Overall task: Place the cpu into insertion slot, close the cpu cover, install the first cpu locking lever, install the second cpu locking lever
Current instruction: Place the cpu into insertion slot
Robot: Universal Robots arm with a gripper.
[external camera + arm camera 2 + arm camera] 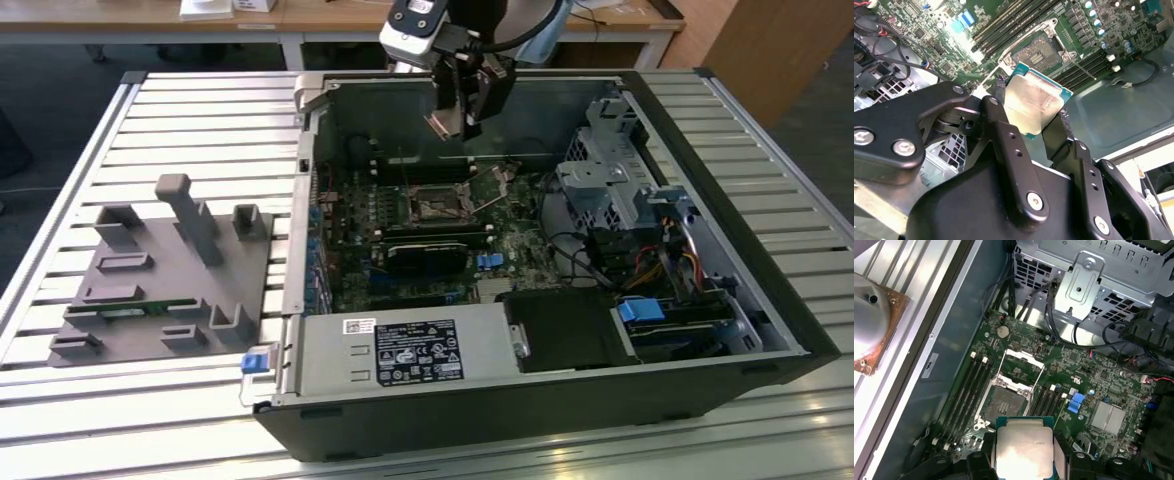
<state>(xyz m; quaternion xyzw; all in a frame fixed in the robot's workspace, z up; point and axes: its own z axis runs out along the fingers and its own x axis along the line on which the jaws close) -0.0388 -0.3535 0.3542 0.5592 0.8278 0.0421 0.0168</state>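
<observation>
Gripper: I see the gripper (pixel 467 118) over the open computer case (pixel 787 330), its two black fingers (pixel 998 95) pinching the cpu (pixel 1036 105) by opposite edges.
Cpu position: In both wrist views the chip is held in the air above the motherboard (pixel 1076 360), touching nothing but the fingers. Its dull silver face is turned toward the cameras.
Cpu attitude: In the exterior view I see it tilted, not level with the board.
Insertion slot: The insertion slot (pixel 1004 402) lies below the held chip, its dark centre bare. It sits between two banks of long black memory slots (pixel 971 390).
Cpu cover: The cpu cover (pixel 1023 355) is swung back off the socket on its hinged edge, so I see the board through its window.
Surroundings: A grey fixture block (pixel 160 270) stands on the slatted table (pixel 200 110), just beside the case on the exterior view's left.
</observation>
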